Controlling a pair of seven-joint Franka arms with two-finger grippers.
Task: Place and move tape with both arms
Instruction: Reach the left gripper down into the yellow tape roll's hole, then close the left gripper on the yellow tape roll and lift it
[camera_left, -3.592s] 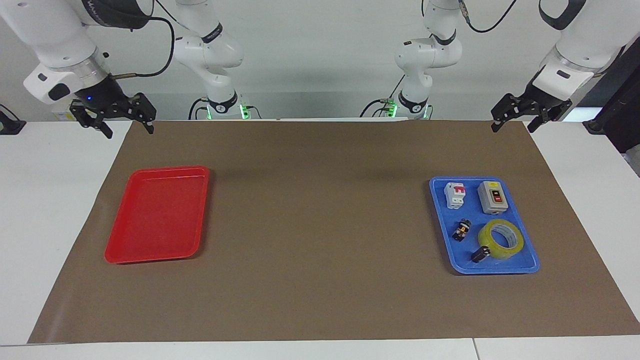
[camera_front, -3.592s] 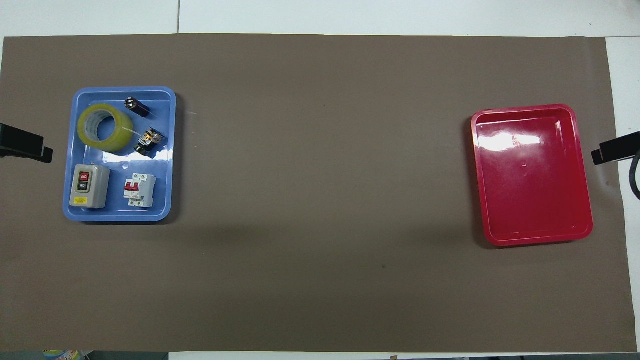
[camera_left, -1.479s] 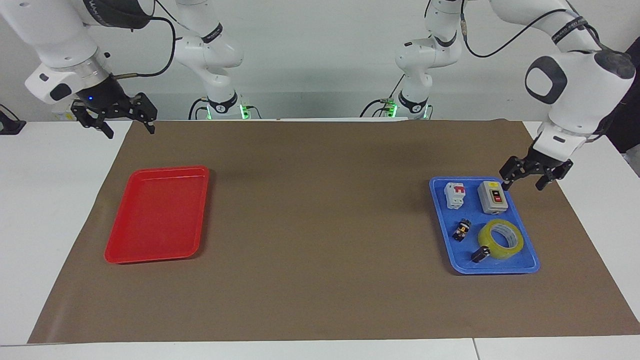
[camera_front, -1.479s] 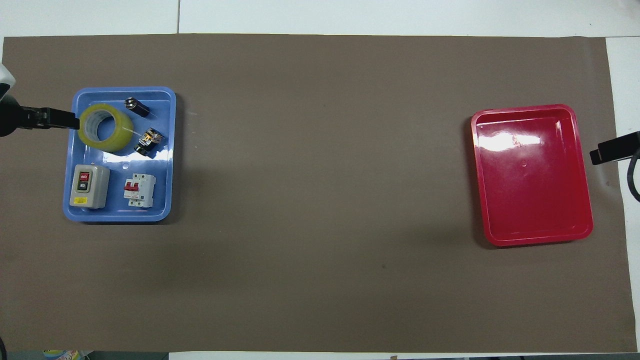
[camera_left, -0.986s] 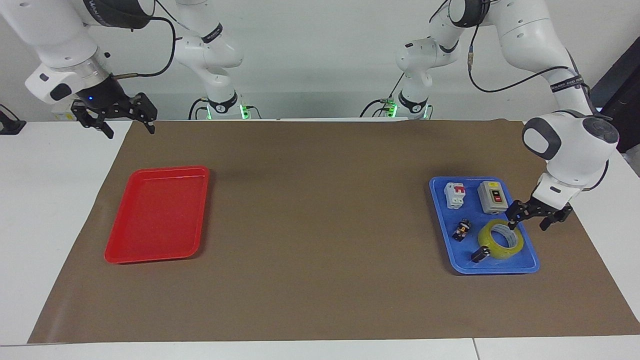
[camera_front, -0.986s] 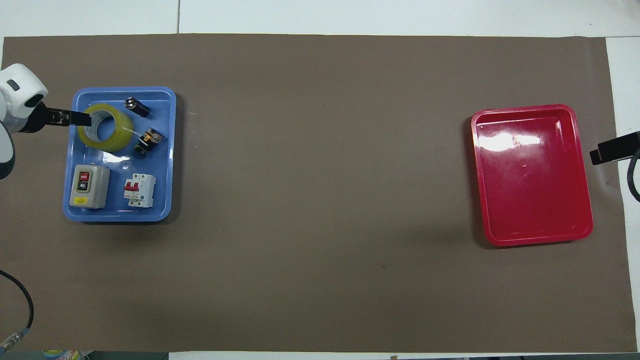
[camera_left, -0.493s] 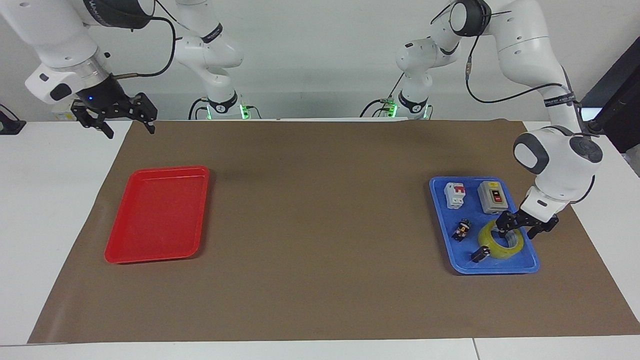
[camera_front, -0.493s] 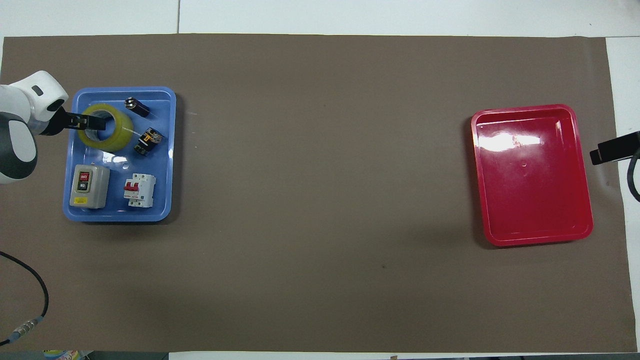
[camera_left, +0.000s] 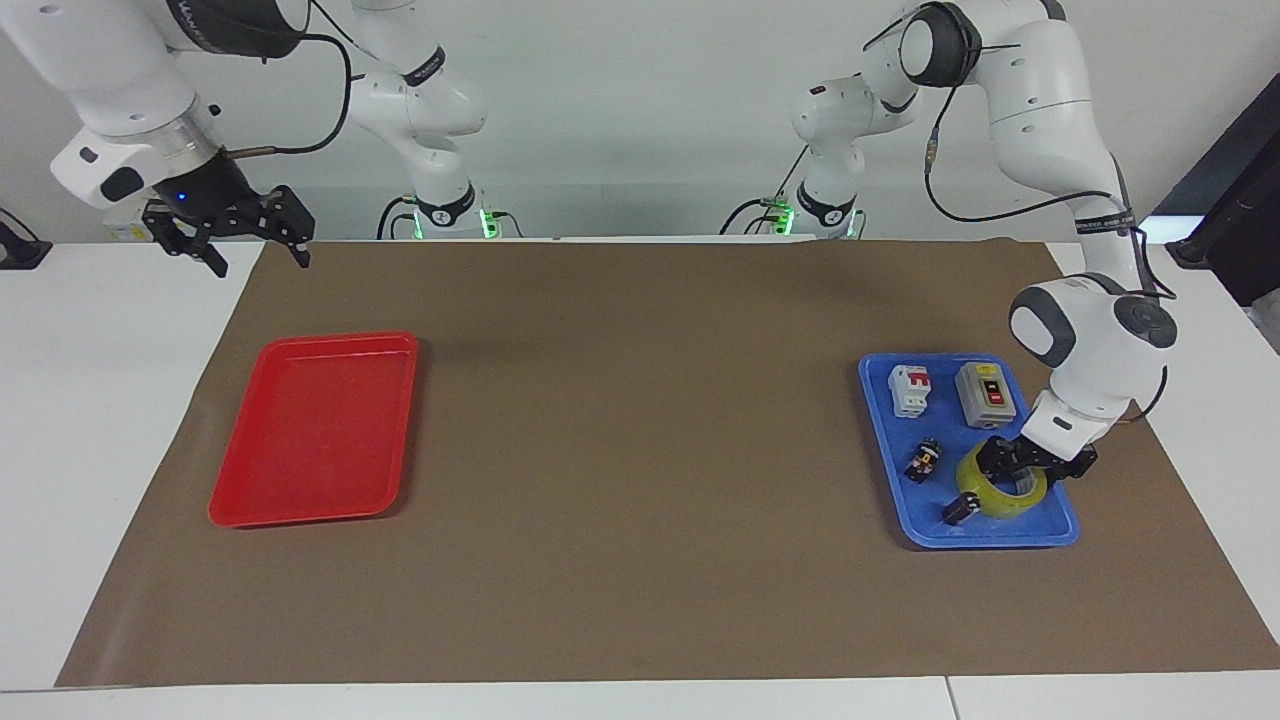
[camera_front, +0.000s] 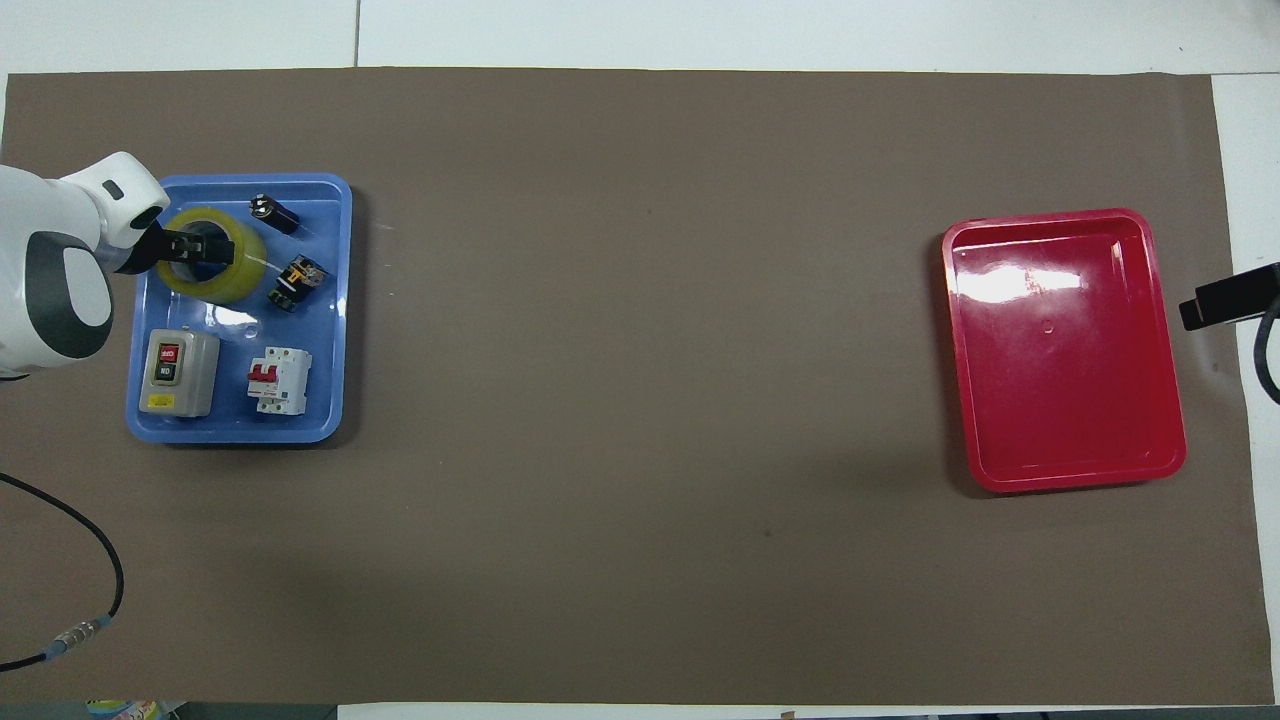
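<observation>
The tape (camera_left: 1003, 488) lies flat in the blue tray (camera_left: 1052, 530), at the tray's end farther from the robots, toward the left arm's end of the worktop (camera_left: 640, 560). The left end effector (camera_left: 1030, 468) is down at the roll, straddling the part of the ring nearer the left arm's end of the worktop: one finger stands inside the core hole and the other outside the rim, with a gap between them, so it is open and has not closed on the roll (whether either finger touches the tape cannot be told).

Also in the blue tray: a small black clip (camera_left: 960, 510) just beside the tape, a small black and gold part (camera_left: 925, 460) near it, and at the end nearer the robots a grey switch box (camera_left: 985, 394) and a white breaker with a red lever (camera_left: 910, 389) side by side.

The right end effector (camera_left: 230, 235) hangs in the air near the middle of the brown mat's edge at the right arm's end, fingers spread apart, holding nothing; that arm waits. The red tray (camera_left: 315, 430) lies on the mat toward the right arm's end, well apart from the blue tray.
</observation>
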